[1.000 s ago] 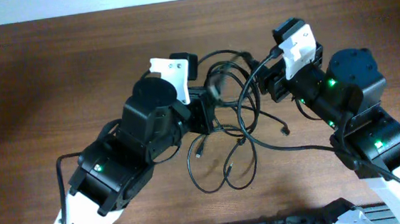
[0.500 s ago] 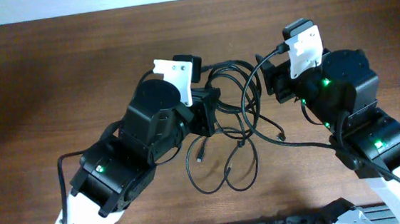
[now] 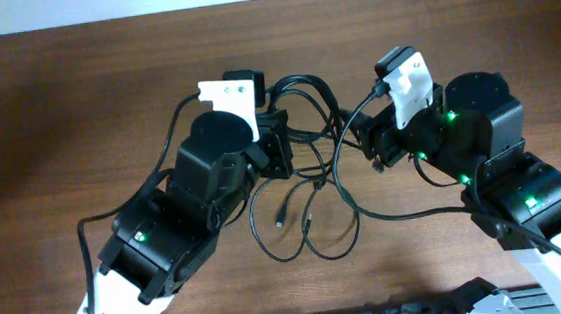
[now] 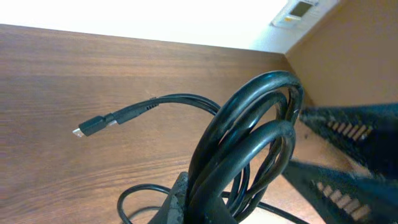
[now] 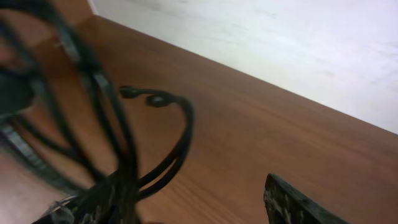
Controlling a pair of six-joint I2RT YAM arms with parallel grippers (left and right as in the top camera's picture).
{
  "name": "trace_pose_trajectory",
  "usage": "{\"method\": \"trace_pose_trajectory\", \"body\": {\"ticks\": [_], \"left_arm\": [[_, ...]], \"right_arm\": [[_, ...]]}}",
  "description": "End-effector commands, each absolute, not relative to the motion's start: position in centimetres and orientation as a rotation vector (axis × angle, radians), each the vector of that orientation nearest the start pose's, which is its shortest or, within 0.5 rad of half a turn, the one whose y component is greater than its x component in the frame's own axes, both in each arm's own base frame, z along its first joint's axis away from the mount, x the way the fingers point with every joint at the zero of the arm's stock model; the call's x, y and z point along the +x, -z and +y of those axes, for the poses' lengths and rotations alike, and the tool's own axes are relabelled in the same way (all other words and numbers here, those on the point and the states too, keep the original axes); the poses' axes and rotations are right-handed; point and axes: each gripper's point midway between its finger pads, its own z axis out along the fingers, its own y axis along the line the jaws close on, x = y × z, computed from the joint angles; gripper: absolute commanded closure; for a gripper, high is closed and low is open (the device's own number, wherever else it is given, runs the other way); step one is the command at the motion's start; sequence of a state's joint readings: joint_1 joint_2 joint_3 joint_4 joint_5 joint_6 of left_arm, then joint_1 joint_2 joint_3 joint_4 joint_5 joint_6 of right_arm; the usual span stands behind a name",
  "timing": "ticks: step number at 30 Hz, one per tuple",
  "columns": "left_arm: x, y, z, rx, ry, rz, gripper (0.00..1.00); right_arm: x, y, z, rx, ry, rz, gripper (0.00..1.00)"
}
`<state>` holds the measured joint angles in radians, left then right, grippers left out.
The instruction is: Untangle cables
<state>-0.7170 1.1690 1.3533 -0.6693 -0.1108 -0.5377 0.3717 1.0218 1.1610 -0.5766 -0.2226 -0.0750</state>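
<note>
Glossy black cables (image 4: 217, 155) lie against a reddish-brown, wood-grained table (image 4: 93, 74). The left arm (image 3: 207, 173) and right arm (image 3: 480, 136) are black with white wrist covers (image 3: 227, 93) and green lights (image 3: 455, 118).

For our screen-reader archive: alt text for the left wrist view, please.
Glossy black cables loop up close to the camera from the bottom edge. One plug end juts left above the wooden table.
</note>
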Motion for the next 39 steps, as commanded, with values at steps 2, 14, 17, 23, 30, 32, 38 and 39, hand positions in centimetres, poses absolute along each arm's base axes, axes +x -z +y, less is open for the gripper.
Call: {"method": "trace_pose_trajectory", "body": {"ticks": [2, 14, 17, 23, 30, 32, 38, 39], "left_arm": [[29.5, -36.1, -21.5, 0.079, 0.592, 2.057, 1.00], [27.3, -37.2, -25.2, 0.248, 0.849, 2.045, 1.00], [26.9, -37.2, -25.6, 0.294, 0.868, 2.044, 1.00], [26.9, -37.2, -25.6, 0.294, 0.861, 2.044, 1.00], [29.6, -36.5, -21.7, 0.137, 0.577, 2.029, 0.86], [30.7, -36.4, -19.1, 0.035, 0.414, 2.011, 0.60], [31.9, -37.0, -14.0, -0.154, 0.115, 1.931, 0.31], [31.9, -37.1, -13.7, -0.161, 0.104, 1.927, 0.30]], "right_arm": [[28.4, -33.1, 17.2, -0.658, -0.529, 1.917, 0.31], [26.7, -34.8, 19.7, -0.839, -0.662, 1.772, 0.32], [26.9, -35.4, 19.8, -0.838, -0.657, 1.746, 0.57], [26.9, -35.4, 19.8, -0.837, -0.656, 1.743, 0.96], [27.7, -34.9, 18.9, -0.758, -0.616, 1.800, 0.96], [27.6, -35.0, 18.9, -0.755, -0.620, 1.799, 0.96], [27.2, -35.1, 18.7, -0.737, -0.629, 1.813, 0.96], [27.2, -34.9, 18.6, -0.734, -0.625, 1.823, 0.96]]}}
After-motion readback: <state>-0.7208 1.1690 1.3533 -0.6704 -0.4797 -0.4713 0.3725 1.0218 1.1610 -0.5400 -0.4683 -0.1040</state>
